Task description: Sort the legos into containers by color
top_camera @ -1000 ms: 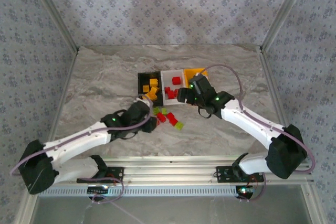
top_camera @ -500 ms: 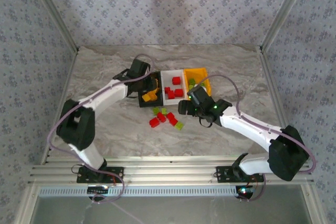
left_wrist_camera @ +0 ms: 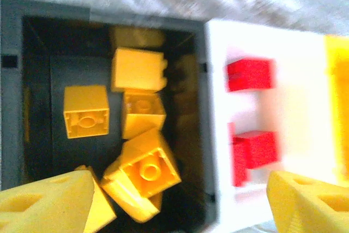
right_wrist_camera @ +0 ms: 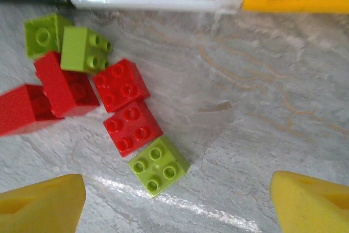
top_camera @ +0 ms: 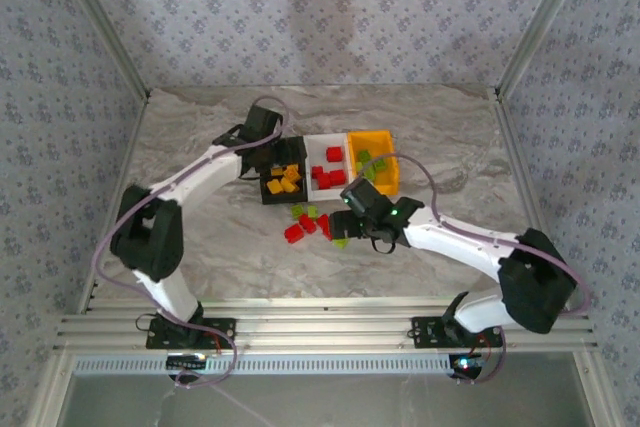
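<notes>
Fingers (left_wrist_camera: 49, 203) of both grippers are standing spread: the left gripper (left_wrist_camera: 177, 203) is hanging over the black bin (left_wrist_camera: 11, 80) with yellow bricks (left_wrist_camera: 86, 110), the right gripper (right_wrist_camera: 174, 200) over loose red bricks (right_wrist_camera: 120, 85) and green bricks (right_wrist_camera: 158, 165).

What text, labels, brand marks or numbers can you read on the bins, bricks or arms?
None readable.
The black bin, white bin and orange-yellow bin show no label.
Studs on the green brick are too blurred to show any embossing.

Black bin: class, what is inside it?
Orange-yellow bricks, about six, some piled. A finger of the left pincer covers one black bin corner, hiding anything there.
</notes>
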